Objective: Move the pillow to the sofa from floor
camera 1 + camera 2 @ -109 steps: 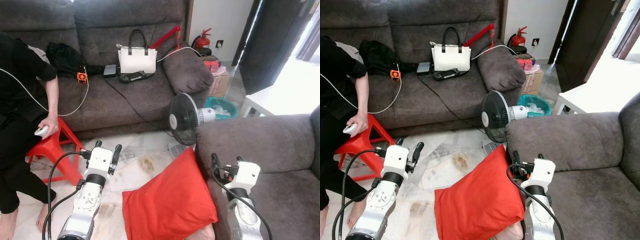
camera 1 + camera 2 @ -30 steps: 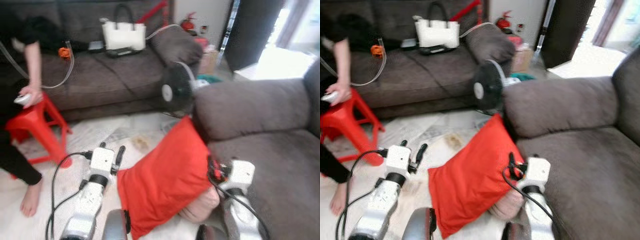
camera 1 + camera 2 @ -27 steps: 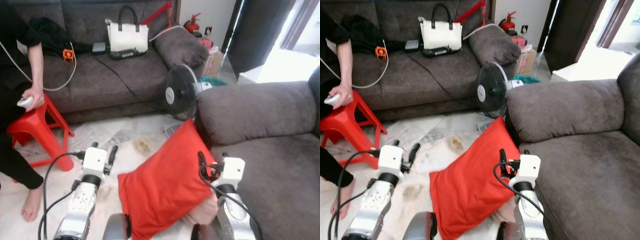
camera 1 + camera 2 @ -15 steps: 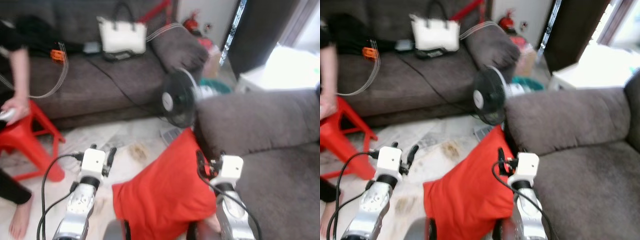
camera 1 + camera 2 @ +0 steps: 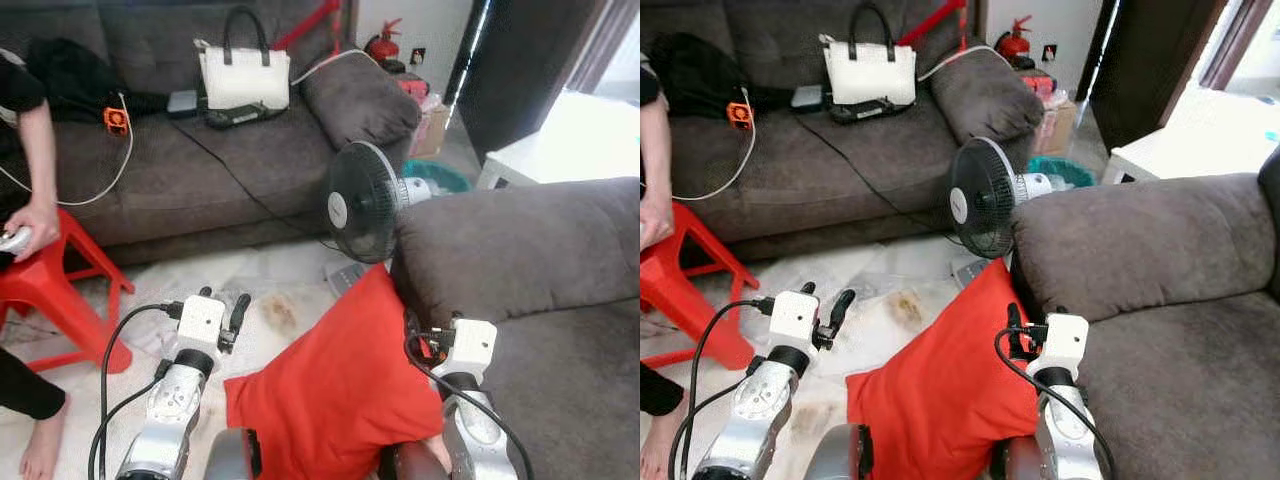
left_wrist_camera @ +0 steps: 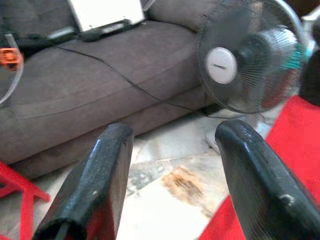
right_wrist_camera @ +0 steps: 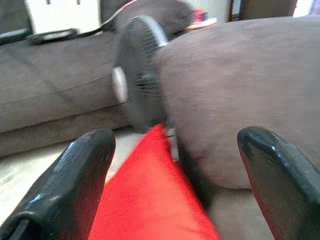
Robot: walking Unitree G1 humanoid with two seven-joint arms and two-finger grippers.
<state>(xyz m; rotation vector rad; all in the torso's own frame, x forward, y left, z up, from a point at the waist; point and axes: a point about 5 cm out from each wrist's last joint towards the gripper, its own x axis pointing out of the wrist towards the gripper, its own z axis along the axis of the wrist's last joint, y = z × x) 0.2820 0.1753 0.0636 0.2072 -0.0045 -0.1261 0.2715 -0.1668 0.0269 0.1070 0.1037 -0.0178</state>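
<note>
A: Where is the pillow (image 5: pixel 335 400) being seen, and how are the grippers being held?

B: The red pillow is being seen at lower centre of the left eye view, lying on the floor (image 5: pixel 265 290) and leaning against the sofa (image 5: pixel 520 240) arm. The left gripper (image 5: pixel 222 312) is being held spread just left of it, touching nothing. The right gripper (image 7: pixel 165 165) is being held wide apart over the pillow's upper corner, nothing yet being pinched.

A: What is being risked?

B: The fan (image 5: pixel 362 203), standing just behind the pillow's top corner, is likely being put in danger: it could be tipped if the pillow is swung upward carelessly. A soft pillow pinched by one corner is also likely being invited to sag and slip.

A: And the room for moving?

B: Open floor is being left at centre left; a red stool (image 5: pixel 50 290) and a person's hand (image 5: pixel 25 225) are being kept well apart at far left. The sofa seat at lower right is being left open.
</note>
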